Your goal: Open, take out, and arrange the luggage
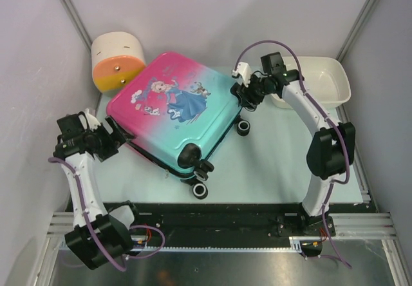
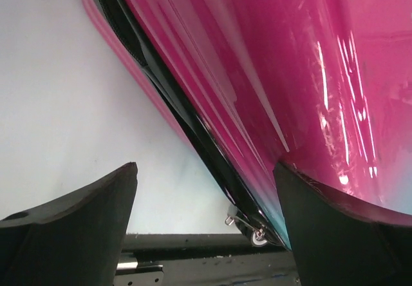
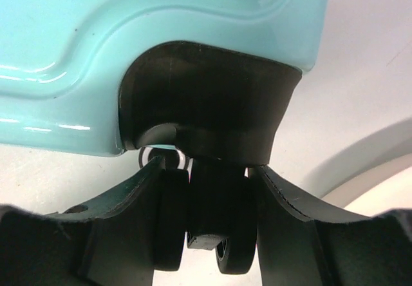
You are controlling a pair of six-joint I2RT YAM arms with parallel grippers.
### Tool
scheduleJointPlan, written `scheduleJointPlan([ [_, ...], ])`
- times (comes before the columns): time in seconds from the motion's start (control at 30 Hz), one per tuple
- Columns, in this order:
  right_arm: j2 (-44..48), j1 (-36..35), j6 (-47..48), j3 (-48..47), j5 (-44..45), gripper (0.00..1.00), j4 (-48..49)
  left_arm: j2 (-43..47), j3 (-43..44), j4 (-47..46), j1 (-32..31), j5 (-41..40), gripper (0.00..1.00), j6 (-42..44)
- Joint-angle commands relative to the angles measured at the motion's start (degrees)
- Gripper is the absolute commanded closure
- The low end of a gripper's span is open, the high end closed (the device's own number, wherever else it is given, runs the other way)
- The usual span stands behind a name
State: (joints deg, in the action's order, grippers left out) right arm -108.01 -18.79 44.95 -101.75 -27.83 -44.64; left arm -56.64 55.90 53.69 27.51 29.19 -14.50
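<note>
Right wrist: end effector [image 3: 207, 192] around wheel [image 3: 234, 233].

Luggage [image 1: 172, 109]: hard plastic shell, high gloss, smooth. Light streaks and faint scuffs show on the pink side.
Zip band [image 2: 125, 31] along its seam: black, dull, cloth-like.
Zip pull [image 2: 235, 221] on that seam: bright metal.
Wheel housing [image 3: 206, 99] at its teal corner: black plastic, matt, slightly grainy.
Wheels [image 3: 233, 247] beneath the housing: black, dull satin.
Right gripper [image 3: 207, 163], fingers [image 3: 109, 234] beside those wheels: matt black plastic, edges worn pale.
Table [image 1: 277, 163] under the luggage: pale, matt.
Basin [image 1: 341, 80] beyond its wheel end: white, smooth plastic.
</note>
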Motion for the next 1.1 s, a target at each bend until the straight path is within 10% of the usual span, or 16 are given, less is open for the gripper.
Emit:
scheduleJointPlan([
  [0.0, 10.17, -0.29, -4.07, 8.05, -2.31, 1.0, -7.04, -0.75, 0.44, -14.21, -3.76, 7.29, 0.09, -0.62],
  [0.3, 26.07, -1.69, -20.49, 23.25, -8.1, 0.95, -13.79, -10.4, 4.73, -26.53, -18.18, 3.69, 0.13, -0.62],
  [0.6, 37.86, -8.21, -28.69, 24.95, -12.15, 0.06, -12.14, -22.56, 24.25, -26.63, -20.38, 3.59, 0.06, 7.55],
  [0.83, 36.21, 14.46, -26.84, 14.32, -21.29, 0.05, -11.26, -6.92, 19.34, -20.83, -21.79, 2.1, 0.0, 11.95],
  [1.07, 30.4, 18.35, -19.21, 15.79, -11.19, 0.26, -7.31, 3.03, 11.6, -14.16, -25.13, 3.06, 0.0, 14.32],
])
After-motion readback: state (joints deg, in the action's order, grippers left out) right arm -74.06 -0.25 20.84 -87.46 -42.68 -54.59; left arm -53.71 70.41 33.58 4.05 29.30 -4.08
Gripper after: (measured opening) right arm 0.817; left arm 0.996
